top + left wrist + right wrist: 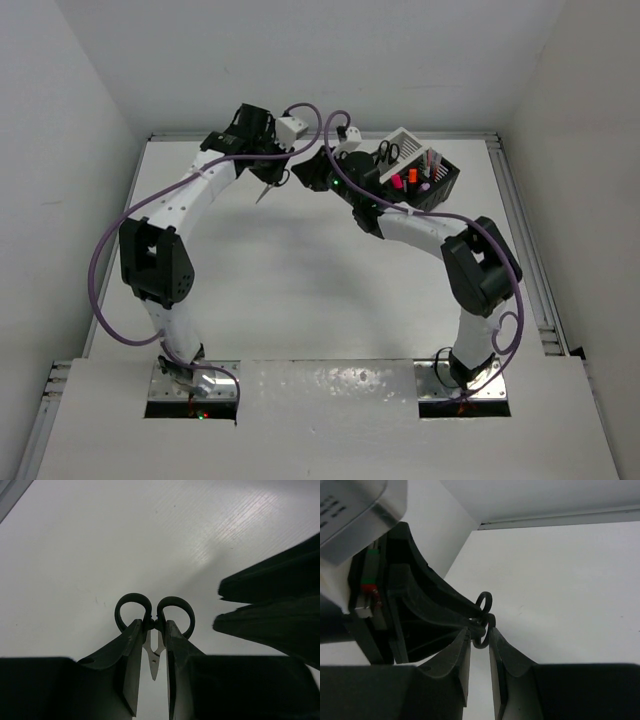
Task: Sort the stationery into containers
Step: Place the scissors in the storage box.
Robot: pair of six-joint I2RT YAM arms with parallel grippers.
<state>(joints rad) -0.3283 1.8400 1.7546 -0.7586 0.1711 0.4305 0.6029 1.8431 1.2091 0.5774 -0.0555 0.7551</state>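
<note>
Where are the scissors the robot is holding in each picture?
Top camera: scissors sit upper middle, where both arms meet.
Left wrist camera: bottom centre, pinched in the left gripper.
Right wrist camera: centre, handle loops at the tips of the right gripper.
Shared landmark: the white table behind them.

The left arm point(190, 200) and right arm point(425, 228) are stretched forward and bent inward. The left gripper point(152, 625) is clamped on scissors point(153, 661); the right gripper point(480, 632) is held slightly parted.
</note>
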